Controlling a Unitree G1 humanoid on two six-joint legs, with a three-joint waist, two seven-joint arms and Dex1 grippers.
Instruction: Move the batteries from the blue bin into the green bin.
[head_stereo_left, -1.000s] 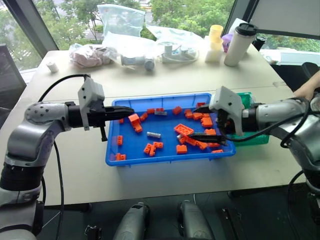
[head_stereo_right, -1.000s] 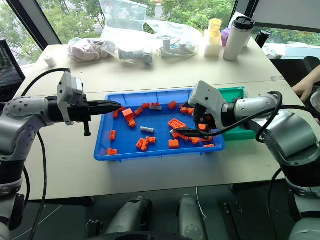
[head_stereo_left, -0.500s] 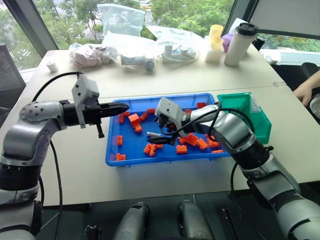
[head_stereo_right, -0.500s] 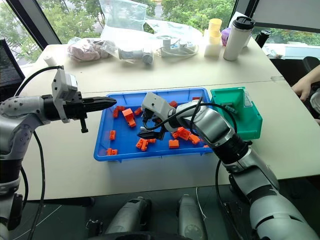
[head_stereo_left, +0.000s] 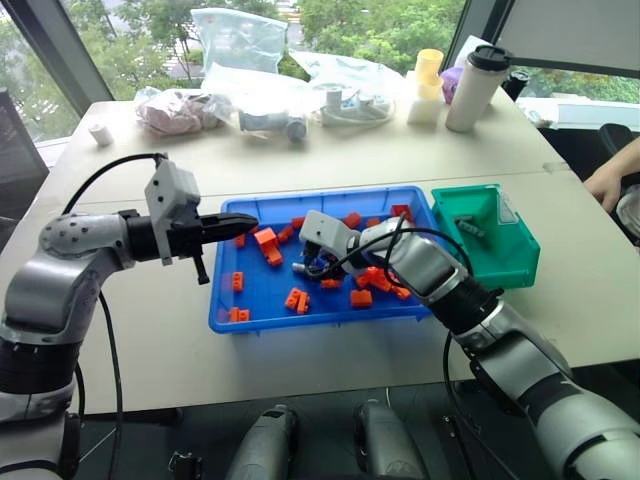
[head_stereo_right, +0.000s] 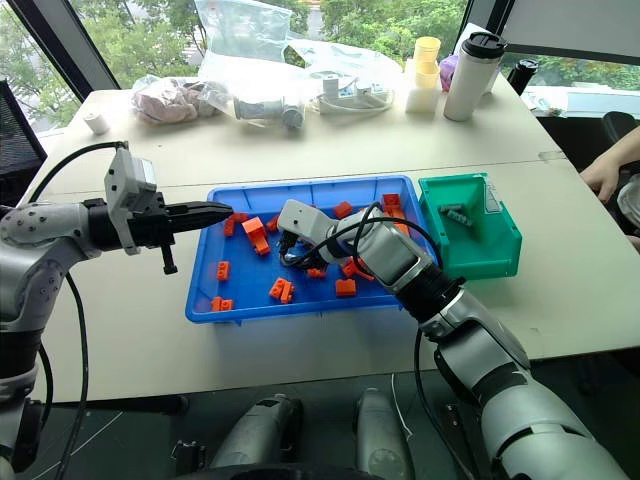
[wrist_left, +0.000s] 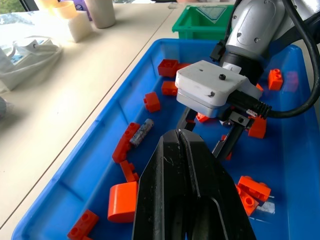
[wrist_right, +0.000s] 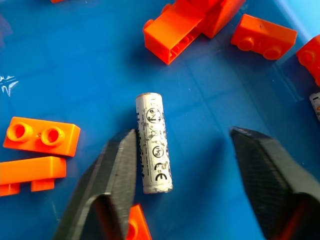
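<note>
We see the blue bin (head_stereo_left: 250, 310) on the table (head_stereo_left: 150, 360); our right end effector (wrist_right: 182, 165) straddles a battery (wrist_right: 153, 142), open, gripping nothing, its long axis along the fingers, touching one finger. Left end effector (wrist_left: 186, 165) is closed, empty, farther off.

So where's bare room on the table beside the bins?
Bare tabletop between the blue bin and the clutter along the window edge, and the front strip. Inside the bin bricks crowd the right gripper; the green bin sits tight alongside.

Battery (wrist_right: 153, 143): small symbols, a readable CE.
</note>
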